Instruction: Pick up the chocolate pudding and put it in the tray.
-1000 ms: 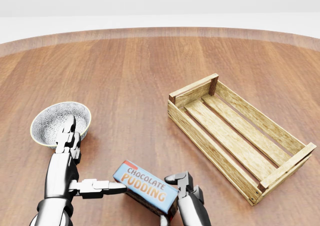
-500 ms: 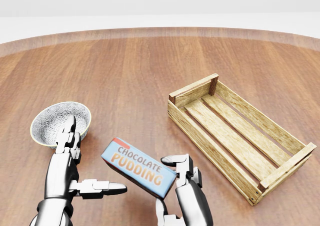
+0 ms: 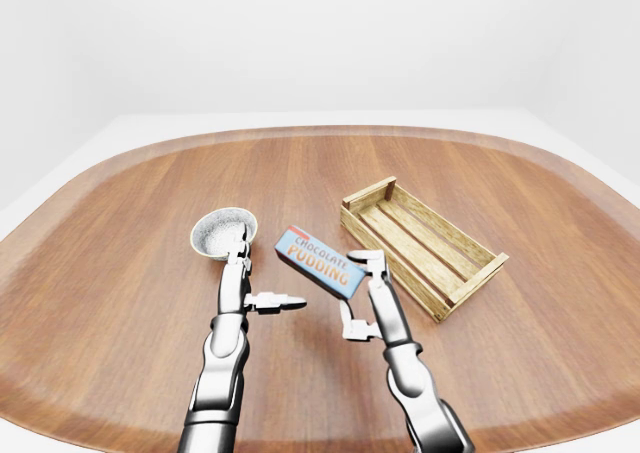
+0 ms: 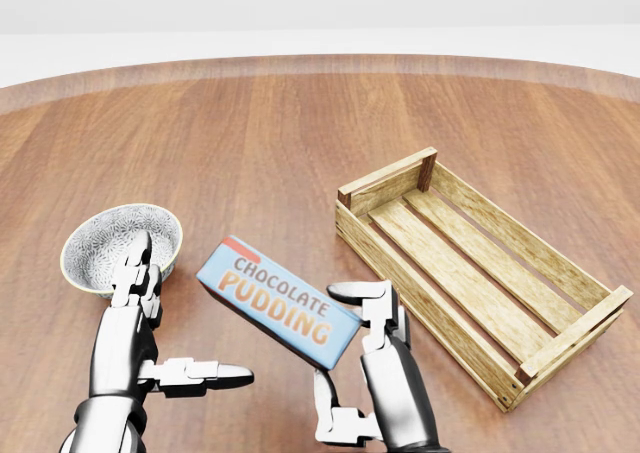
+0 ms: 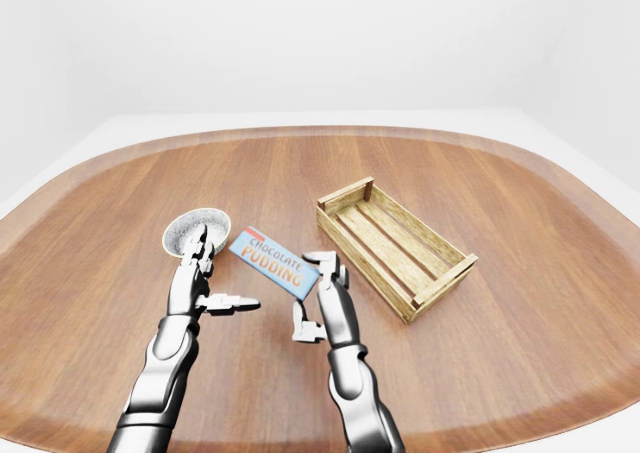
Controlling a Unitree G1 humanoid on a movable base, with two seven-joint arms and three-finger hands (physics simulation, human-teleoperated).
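The right hand (image 4: 370, 343) comes up from the bottom middle of the head view. Its fingers (image 4: 362, 292) press on the right end of the pudding (image 4: 277, 302), and its thumb sticks out low at the left of the wrist. How tightly the hand grips the box I cannot tell, because the box hides part of it.

The pudding is a blue box with orange letters. It sits in the lower middle of the head view, between the two hands. Its long side runs from upper left to lower right, and the red end points to the upper left. The box looks lifted and tilted, with its printed face up.

The left hand (image 4: 150, 333) is at the lower left. Its fingers are spread wide and hold nothing. One finger (image 4: 205, 375) points right, under the box but not touching it. The others point up toward the bowl (image 4: 120, 246), a white patterned one at the left.

The tray (image 4: 480, 273) is a wooden crate on the right with nothing in it. It lies slanted, near the right hand.

Everything rests on a big brown wooden table (image 3: 120, 273) with round corners. Around it the room (image 3: 320, 43) is plain white.
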